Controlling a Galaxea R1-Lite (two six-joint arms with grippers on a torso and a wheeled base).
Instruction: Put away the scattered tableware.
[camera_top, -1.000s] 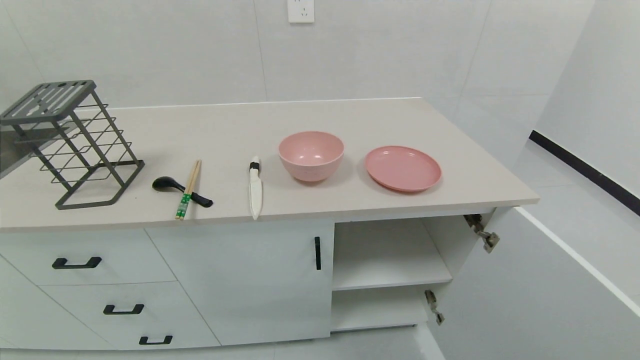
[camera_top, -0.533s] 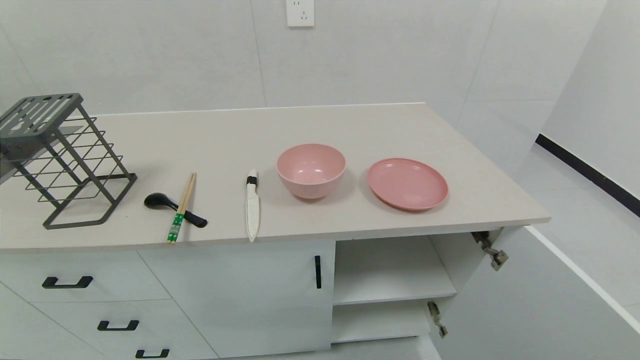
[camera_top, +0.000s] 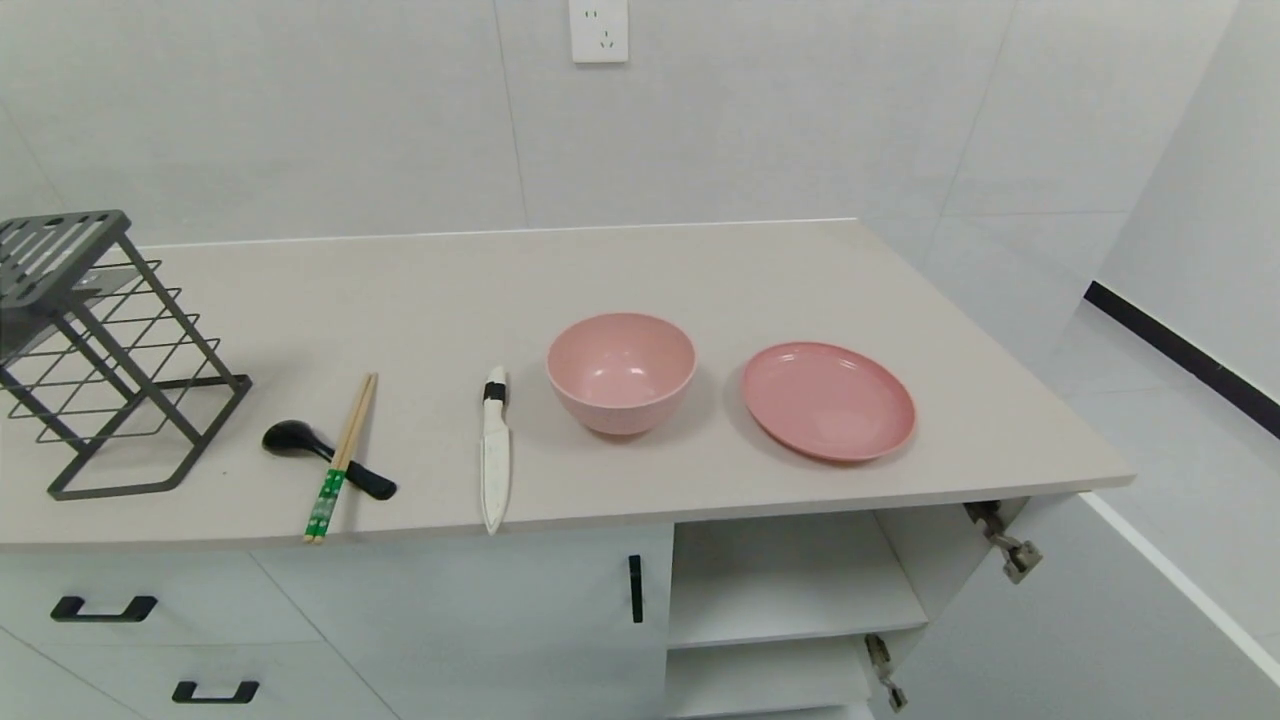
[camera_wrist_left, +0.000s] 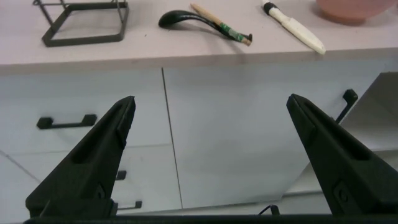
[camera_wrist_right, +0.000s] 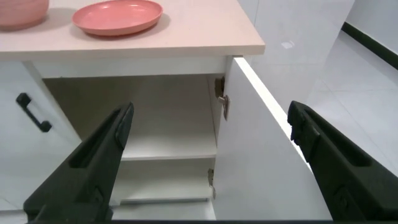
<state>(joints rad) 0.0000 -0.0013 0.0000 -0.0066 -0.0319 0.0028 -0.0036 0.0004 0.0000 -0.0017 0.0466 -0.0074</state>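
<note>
On the beige counter (camera_top: 420, 290) lie a pink bowl (camera_top: 620, 372), a pink plate (camera_top: 828, 400), a white knife (camera_top: 494, 462) with its tip at the front edge, a pair of chopsticks (camera_top: 340, 457) and a black spoon (camera_top: 290, 438) under them. My left gripper (camera_wrist_left: 211, 102) hangs open in front of the white drawers, below the spoon (camera_wrist_left: 177, 17), chopsticks (camera_wrist_left: 221, 25) and knife (camera_wrist_left: 292, 26). My right gripper (camera_wrist_right: 211, 112) is open before the open cabinet, lower than the plate (camera_wrist_right: 118, 17). Both hold nothing.
A dark wire rack (camera_top: 90, 350) stands at the counter's left end. Below the plate the cabinet (camera_top: 790, 590) stands open with two bare shelves. Its door (camera_wrist_right: 267, 143) swings out to the right. Drawers with black handles (camera_top: 100, 607) fill the left front.
The head camera has moved, so the counter and everything on it sits lower and larger in the picture. Bowl, plate, knife, chopsticks and spoon keep their places on the counter.
</note>
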